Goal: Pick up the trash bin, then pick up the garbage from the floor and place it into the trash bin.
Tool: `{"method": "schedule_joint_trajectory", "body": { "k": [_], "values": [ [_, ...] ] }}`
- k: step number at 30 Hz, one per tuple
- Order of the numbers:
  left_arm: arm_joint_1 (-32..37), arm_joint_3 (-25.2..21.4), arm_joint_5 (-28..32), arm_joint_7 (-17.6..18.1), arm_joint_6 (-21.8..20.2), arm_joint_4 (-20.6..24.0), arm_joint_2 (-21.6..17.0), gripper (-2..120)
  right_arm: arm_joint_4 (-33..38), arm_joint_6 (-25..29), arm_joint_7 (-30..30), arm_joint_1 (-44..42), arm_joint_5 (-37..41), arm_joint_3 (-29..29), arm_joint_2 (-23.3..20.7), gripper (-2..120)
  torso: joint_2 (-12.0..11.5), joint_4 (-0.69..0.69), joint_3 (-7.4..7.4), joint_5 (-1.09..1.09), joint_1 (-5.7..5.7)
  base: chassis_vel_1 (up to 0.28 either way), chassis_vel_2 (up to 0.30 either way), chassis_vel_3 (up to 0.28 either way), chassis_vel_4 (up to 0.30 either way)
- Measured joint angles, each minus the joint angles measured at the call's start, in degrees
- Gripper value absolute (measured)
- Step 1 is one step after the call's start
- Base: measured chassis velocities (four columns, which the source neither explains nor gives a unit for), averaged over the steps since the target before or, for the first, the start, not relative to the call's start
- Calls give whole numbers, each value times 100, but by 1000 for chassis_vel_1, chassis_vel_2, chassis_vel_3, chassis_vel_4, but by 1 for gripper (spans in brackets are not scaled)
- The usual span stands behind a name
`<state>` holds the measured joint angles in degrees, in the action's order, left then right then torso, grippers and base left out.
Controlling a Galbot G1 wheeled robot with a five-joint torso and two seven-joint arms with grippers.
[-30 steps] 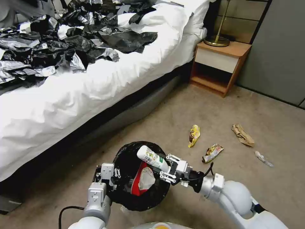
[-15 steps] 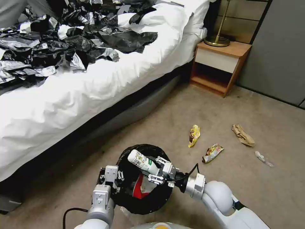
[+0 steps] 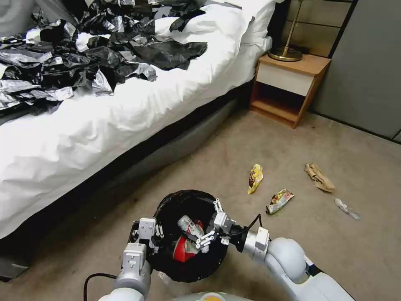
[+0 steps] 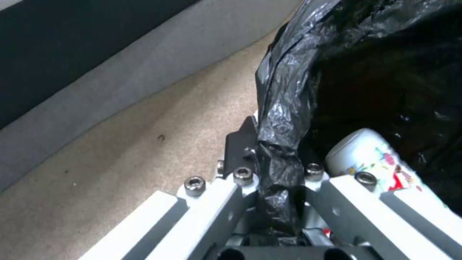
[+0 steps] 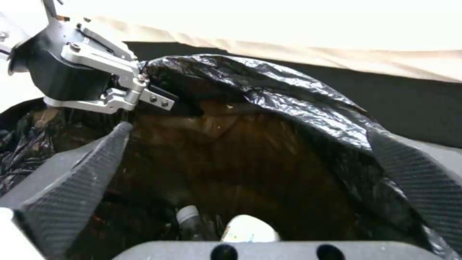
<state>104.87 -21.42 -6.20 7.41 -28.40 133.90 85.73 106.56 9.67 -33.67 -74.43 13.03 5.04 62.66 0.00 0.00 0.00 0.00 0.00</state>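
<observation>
Black crinkly liner is folding over the rim of the trash bin [image 3: 167,209], which is sitting low and centre in the head view, and the left gripper [image 3: 147,234] is clamping that rim, its fingers [image 4: 243,180] pinching the bag fold. A few moments ago the right gripper [image 3: 211,225] was holding the small white bottle [image 3: 188,223] above the opening; now its fingers are spreading wide apart over the bin and the bottle is lying inside beside a red-white wrapper [image 3: 181,246]. That piece is judged delivered. To the right of centre, the yellow wrapper [image 3: 255,177], the foil wrapper [image 3: 279,200], the crumpled brown paper [image 3: 319,177] and a white tissue [image 3: 346,208] are waiting on the floor [image 3: 234,146], well apart from the bin, so most of the job remains.
</observation>
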Motion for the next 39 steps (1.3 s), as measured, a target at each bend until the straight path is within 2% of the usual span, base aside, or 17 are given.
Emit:
{"method": "schedule_joint_trajectory", "body": {
  "k": [6, 7, 9, 10, 12, 14, 16, 17, 19, 20, 23, 27, 39],
  "values": [
    [-9, -65, 32, 0, -1, -8, -46, 0, 453, 57, 45, -132, 89, 297, -152, 114, 0, 0, 0, 0, 0, 0, 0, 0, 0],
    [-21, -89, 51, 0, -3, -19, -67, 0, 771, 73, 160, -204, 207, 448, -219, 114, 0, 0, 0, 1, 0, 0, 0, 0, 0],
    [-48, -129, 93, 0, -14, -37, -99, 0, 1357, 108, 557, -371, 517, 741, -285, 113, 0, 0, 0, -1, 0, 0, 0, 0, 0],
    [-48, -129, 93, 0, -14, -37, -99, 0, 1357, 108, 557, -371, 517, 741, -285, 113, 0, 0, 0, -1, 0, 0, 0, 0, 0],
    [-66, -161, 128, 0, -30, -41, -127, 0, 1887, 159, 1167, -591, 718, 1042, -224, 110, 0, 1, -1, -2, 0, 0, 0, 0, 0],
    [-70, -171, 141, 0, -34, -41, -138, 0, 2038, 175, 1382, -694, 729, 1183, -156, 108, 0, 0, 0, -1, 0, 0, 0, 0, 0],
    [-74, -205, 187, -2, -39, -39, -164, 0, 2322, 216, 1929, -1048, 489, 1554, 88, 103, 0, 0, 0, -2, 0, 0, 0, 0, 0],
    [-74, -205, 187, -2, -39, -39, -164, 0, 2322, 216, 1929, -1048, 489, 1554, 88, 103, 0, 0, 0, -2, 0, 0, 0, 0, 0],
    [-76, -224, 235, -2, -40, -23, -191, 0, 2467, 290, 2400, -1495, 146, 1807, 368, 100, 0, 0, 0, 1, 0, 0, 0, 0, 0],
    [-76, -224, 235, -2, -40, -23, -191, 0, 2467, 290, 2400, -1495, 146, 1807, 368, 100, 0, 0, 0, 1, 0, 0, 0, 0, 0],
    [-109, -244, 300, -4, -39, 8, -221, 0, 2533, 582, 2838, -2241, -254, 2092, 794, 100, 0, -2, 0, 0, 0, 0, 0, 0, 0],
    [-124, -257, 363, -13, -5, 19, -238, 0, 2416, 873, 2937, -2541, -413, 2277, 1105, 100, 0, 0, -1, 0, -1, 0, 0, 0, 0],
    [-135, -338, 453, -70, 85, 86, -250, 0, 1583, 1580, 2941, -2850, -438, 2584, 1509, 100, 0, 0, 0, 0, -1, 0, 0, 0, 0]
  ]
}}
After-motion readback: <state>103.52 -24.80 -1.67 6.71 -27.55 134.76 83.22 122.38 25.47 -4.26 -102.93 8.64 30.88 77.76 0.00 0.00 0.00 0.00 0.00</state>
